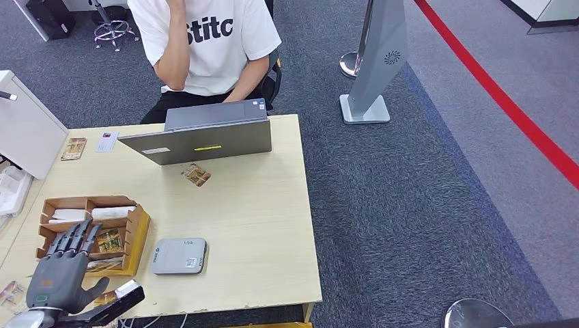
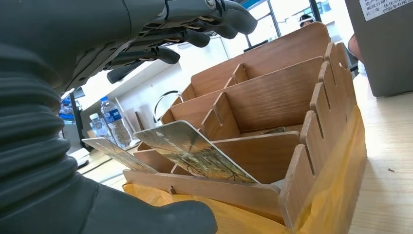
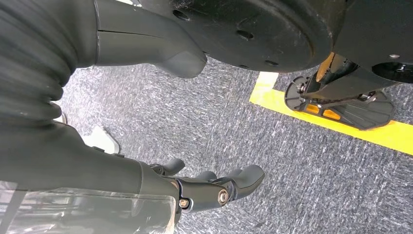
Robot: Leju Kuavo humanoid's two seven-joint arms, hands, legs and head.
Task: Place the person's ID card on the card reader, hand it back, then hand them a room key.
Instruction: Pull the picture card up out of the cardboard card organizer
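Left robot hand (image 1: 63, 266): you see it empty, fingers spread over the wooden tray (image 1: 140, 236).
Right robot hand (image 3: 214, 187): loosely curled, empty, above carpet.
Card reader (image 1: 179, 255): bare on the tabletop (image 1: 252, 212).

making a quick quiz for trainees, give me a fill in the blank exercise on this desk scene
1. The left hand hovers with fingers spread over the wooden ____ holding cards.
2. The grey card reader lies on the table to the ____ of the wooden organizer, seen from the head view.
3. A patterned card lies flat just in front of the open ____.
4. The right hand hangs over grey ____.

Missing words: organizer; right; laptop; carpet
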